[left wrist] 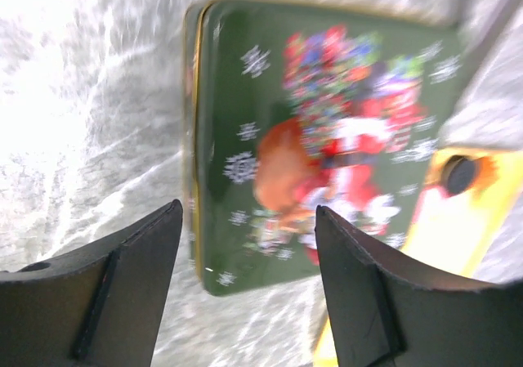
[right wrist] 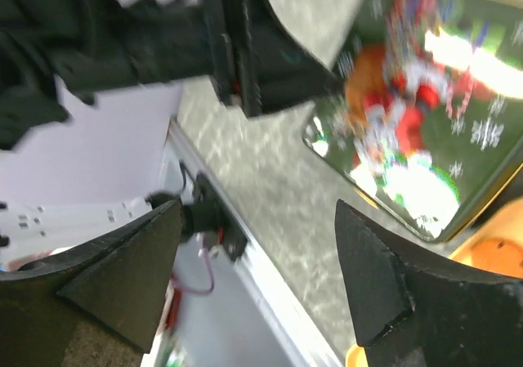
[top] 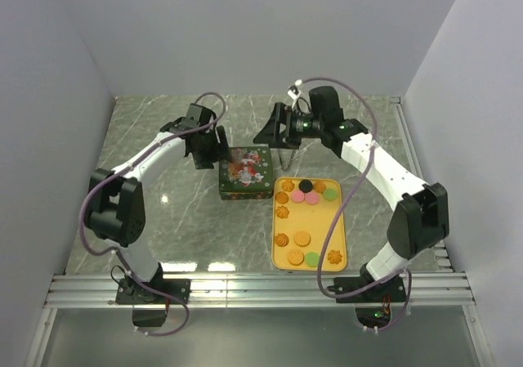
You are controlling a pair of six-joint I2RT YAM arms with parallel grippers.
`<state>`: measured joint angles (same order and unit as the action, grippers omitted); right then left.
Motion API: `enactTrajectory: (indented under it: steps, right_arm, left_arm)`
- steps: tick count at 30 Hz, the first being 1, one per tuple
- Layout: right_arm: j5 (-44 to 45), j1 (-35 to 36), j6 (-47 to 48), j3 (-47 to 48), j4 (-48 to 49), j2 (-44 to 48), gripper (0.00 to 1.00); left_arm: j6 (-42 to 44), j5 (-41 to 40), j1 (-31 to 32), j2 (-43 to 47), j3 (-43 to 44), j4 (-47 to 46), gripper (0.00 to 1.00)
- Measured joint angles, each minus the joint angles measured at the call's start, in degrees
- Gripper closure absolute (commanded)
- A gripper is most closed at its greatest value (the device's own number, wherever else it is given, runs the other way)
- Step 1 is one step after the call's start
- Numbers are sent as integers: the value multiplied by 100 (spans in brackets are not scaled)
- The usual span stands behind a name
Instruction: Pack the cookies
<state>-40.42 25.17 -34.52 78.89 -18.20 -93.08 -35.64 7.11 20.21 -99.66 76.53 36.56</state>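
**Both pincers spread near the tin, cookies on the tray**

Your cookies [top: 301, 239] sit on the yellow tray [top: 327, 228], right of centre on the grey marbled desk [top: 163, 212]. Far end of the tray: a row of three, orange, black cookie [top: 306, 185], golden. Just in front of them a row of four: golden, pink, pink, green. One golden flower shape lies alone by the left rim. Near end: two golden ones, then orange, green and a golden flower along the near rim.

A green Christmas tin [top: 245, 172], printed Santa face up, stands just beside the tray's far left corner. You cannot tell from above whether they touch.

Your left pincer [left wrist: 249, 212] is spread, with nothing between its fingers. It hangs at the tin's far left side. Its blurred wrist view looks down on the tin, with the tray corner and the black cookie at the right edge.

Your right pincer [right wrist: 257, 208] is also spread and holds nothing. It hangs past the tin's far right corner, beyond the tray's far end. Its wrist view is blurred too, showing the tin at upper right and the left arm [right wrist: 122, 40] at upper left
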Motion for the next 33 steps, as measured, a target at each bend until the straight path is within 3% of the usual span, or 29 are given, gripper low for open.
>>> enactTrajectory:
  steps: [7,11,15,20,23,28,33]
  right_arm:
    - [1062,70,-339,280,-39,490,12]
    - [1897,267,-688,332,-96,551,7]
    - [2911,645,-990,1088,-660,343,5]
    - [4358,1040,-1563,2623,-1558,-208,4]
    - [5152,1196,-1904,3077,-1902,-442,2]
    - [6102,1279,-2055,3248,-2253,-623,2]
    - [6343,1368,-1950,3838,-2743,-953,0]
  left_arm:
    - [-837,-1008,411,782,184,-509,21]
    - [-1213,-1928,1060,1117,262,-793,15]
    - [-1679,-2846,1709,1150,560,-723,10]
    - [-2463,-4120,2105,525,1836,319,10]
    - [-2844,-4592,2275,-74,2682,1147,11]
    - [-3082,-4754,2387,-990,3989,2417,13]
    - [-2962,-4736,2385,-1054,4210,2852,6]
